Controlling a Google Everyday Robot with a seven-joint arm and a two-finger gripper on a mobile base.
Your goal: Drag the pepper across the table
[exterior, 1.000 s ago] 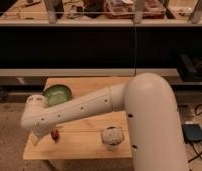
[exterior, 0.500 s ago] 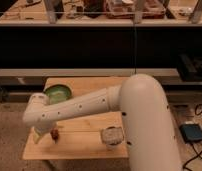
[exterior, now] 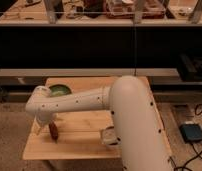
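The pepper (exterior: 54, 131) is a small dark-red chili lying on the light-wood table (exterior: 79, 142), near its front left corner. My gripper (exterior: 48, 124) hangs down from the white arm's wrist (exterior: 41, 105) and is right at the pepper's upper left end, still open above it. The arm hides little of the gripper.
A green bowl (exterior: 59, 90) stands at the table's back left, partly behind the arm. A pale grey-white rounded object (exterior: 108, 136) sits at the front middle, by the arm's big link. A dark shelf wall runs behind the table. A black device (exterior: 193, 133) lies on the floor at right.
The arm's big link has swung closer and to the left, covering less of the table's right side. The gripper has shifted slightly right and back; the pepper has stayed in place.
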